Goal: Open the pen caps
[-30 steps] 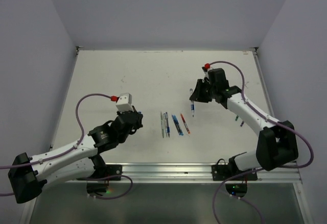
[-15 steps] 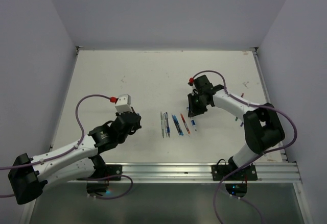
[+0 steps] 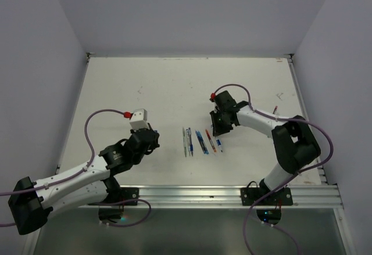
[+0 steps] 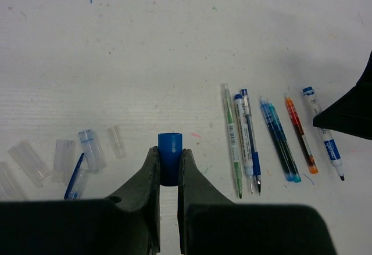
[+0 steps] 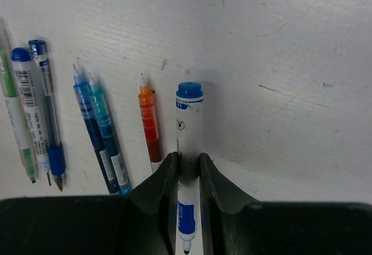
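- Over the last second the right arm (image 3: 261, 124) swung in from farther out on the worktop (image 3: 145, 81) and came down to the row of pens (image 3: 197, 142), so the right jaws ended at the row's right end.
- The right jaws stood narrow, clamped on the barrel of a white pen (image 5: 189, 121) with blue print. Its writing tip was bare, and it lay parallel to the orange pen (image 5: 149, 121), just beside it. Whether it already touched the worktop could not be told.
- The left jaws had hardly shifted. They were narrow and pinched a blue cap (image 4: 170, 142) by its lower part, left of the row and near some clear tubes (image 4: 90, 147).
- Judging by this, that pen's cap was already off, and the move was the laying-down of the opened pen with the others.
- The other pens in the row also seemed bare-tipped, so the task looked close to done. Releasing the pen and setting down the cap probably remained.
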Available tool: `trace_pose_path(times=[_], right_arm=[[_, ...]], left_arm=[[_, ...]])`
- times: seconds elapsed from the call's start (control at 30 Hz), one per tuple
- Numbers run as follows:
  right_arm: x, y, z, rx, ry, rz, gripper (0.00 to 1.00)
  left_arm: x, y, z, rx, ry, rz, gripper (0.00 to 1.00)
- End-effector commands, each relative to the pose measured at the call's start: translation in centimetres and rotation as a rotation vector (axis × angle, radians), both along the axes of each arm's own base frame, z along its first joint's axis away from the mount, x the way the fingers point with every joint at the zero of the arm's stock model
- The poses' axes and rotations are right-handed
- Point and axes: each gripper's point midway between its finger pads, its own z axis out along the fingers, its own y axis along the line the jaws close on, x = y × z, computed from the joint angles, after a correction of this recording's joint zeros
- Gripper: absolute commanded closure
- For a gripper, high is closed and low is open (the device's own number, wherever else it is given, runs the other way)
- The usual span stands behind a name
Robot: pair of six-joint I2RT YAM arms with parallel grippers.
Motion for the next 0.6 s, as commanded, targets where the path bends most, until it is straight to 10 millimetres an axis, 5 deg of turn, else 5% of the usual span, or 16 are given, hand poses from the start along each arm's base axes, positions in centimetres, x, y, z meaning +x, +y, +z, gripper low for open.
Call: trace_pose_path(times=[0.0,0.57], right_arm=[[0.1,-0.3,-1.4,-0.037,-0.006,-0.005,1.00],[-1.3,0.0,-3.4,-0.052,0.014,0.001,0.96]], left_arm=[[0.3,0.6,0.0,-0.004,-0.011,0.033,1.00],[0.1,1.6,-3.4,0.073,0.064,0.074,1.00]])
